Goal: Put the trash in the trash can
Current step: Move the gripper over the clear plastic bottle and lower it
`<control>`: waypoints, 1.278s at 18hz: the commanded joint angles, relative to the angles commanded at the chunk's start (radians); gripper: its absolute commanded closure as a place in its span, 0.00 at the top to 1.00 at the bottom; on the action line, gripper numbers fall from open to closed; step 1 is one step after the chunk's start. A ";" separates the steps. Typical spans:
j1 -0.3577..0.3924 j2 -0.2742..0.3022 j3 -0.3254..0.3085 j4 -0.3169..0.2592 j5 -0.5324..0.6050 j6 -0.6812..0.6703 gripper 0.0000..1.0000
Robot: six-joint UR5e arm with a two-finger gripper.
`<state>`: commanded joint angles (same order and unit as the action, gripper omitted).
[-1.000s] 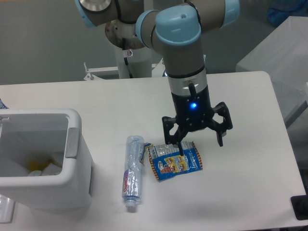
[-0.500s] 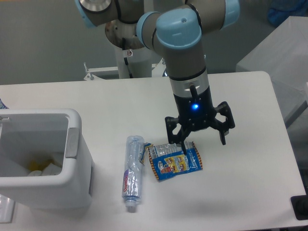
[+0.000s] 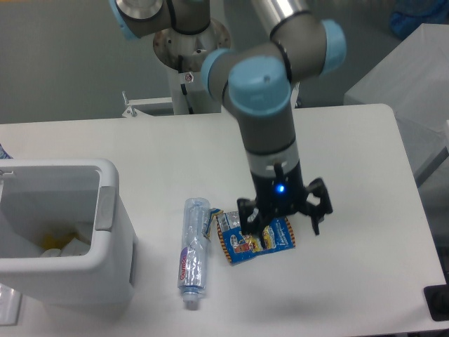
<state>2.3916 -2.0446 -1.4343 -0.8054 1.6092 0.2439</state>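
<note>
Nearest me, the crushed bottle (image 3: 192,251) lies left of the snack wrapper (image 3: 255,237), over whose far edge the gripper (image 3: 280,223) hangs with fingers spread wide, while the white bin (image 3: 112,232) stands far left.

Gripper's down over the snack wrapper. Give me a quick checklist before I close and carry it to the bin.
1. Gripper open: ok, fingers spread wide.
2. Snack wrapper under the gripper: ok, it lies flat on the table below the fingers.
3. Wrapper between the fingers: cannot tell; one finger looks past its right edge, the other overlaps it.
4. Crushed bottle clear of the grasp: ok, it lies left of the wrapper, though its base end is close to the wrapper's corner.
5. Trash can open and upright: ok, at the table's left, some items already inside.
6. Path to the can: ok, only the bottle lies between.
</note>
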 joint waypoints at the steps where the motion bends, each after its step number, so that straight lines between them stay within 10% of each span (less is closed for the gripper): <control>1: -0.009 -0.018 0.008 0.003 -0.003 0.000 1.00; 11: -0.064 -0.200 0.084 0.115 -0.072 -0.104 1.00; 23: -0.153 -0.243 0.069 0.167 -0.041 -0.094 1.00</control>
<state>2.2382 -2.2872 -1.3652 -0.6381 1.5677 0.1503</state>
